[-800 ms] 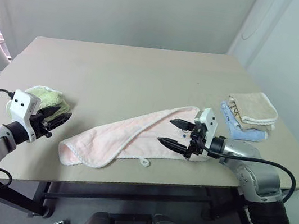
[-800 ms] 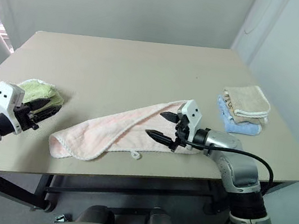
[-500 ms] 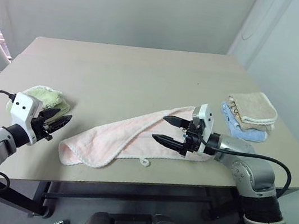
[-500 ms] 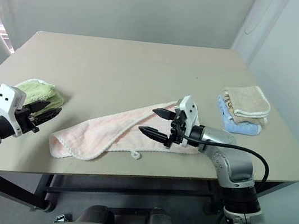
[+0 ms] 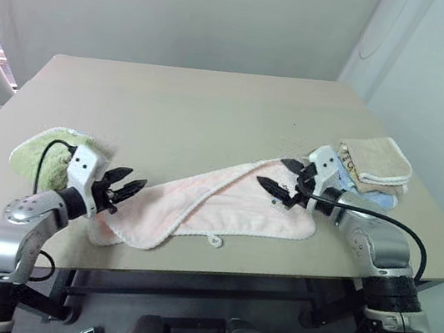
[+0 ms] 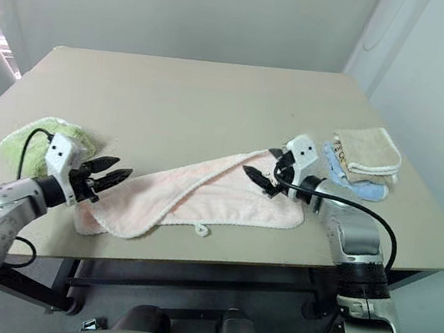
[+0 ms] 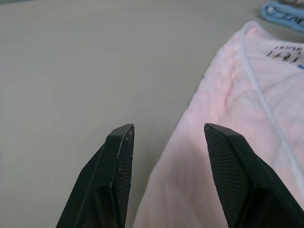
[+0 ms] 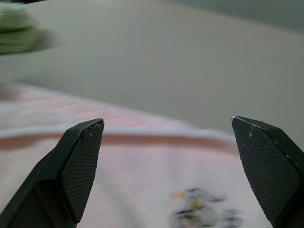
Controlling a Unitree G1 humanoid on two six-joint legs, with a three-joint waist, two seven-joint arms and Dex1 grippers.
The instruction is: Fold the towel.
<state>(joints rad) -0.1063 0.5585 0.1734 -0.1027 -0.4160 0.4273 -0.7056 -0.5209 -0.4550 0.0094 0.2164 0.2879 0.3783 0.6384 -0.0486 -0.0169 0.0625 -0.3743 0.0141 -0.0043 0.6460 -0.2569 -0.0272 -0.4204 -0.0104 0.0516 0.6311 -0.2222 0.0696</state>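
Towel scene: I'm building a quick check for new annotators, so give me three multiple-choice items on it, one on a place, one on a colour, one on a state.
1. Where is the light green towel?
A. on the pink towel
B. near the table's left edge
C. on the beige towel

2. What colour is the towel under the beige towel?
A. blue
B. red
C. black

3. How is the right claw?
A. shut on the towel
B. open above the towel
C. holding the beige towel

Key: 1 B, it lies by the left edge of the table. 2 A, the blue towel peeks out beneath. 3 B, its fingers stand apart over the towel.
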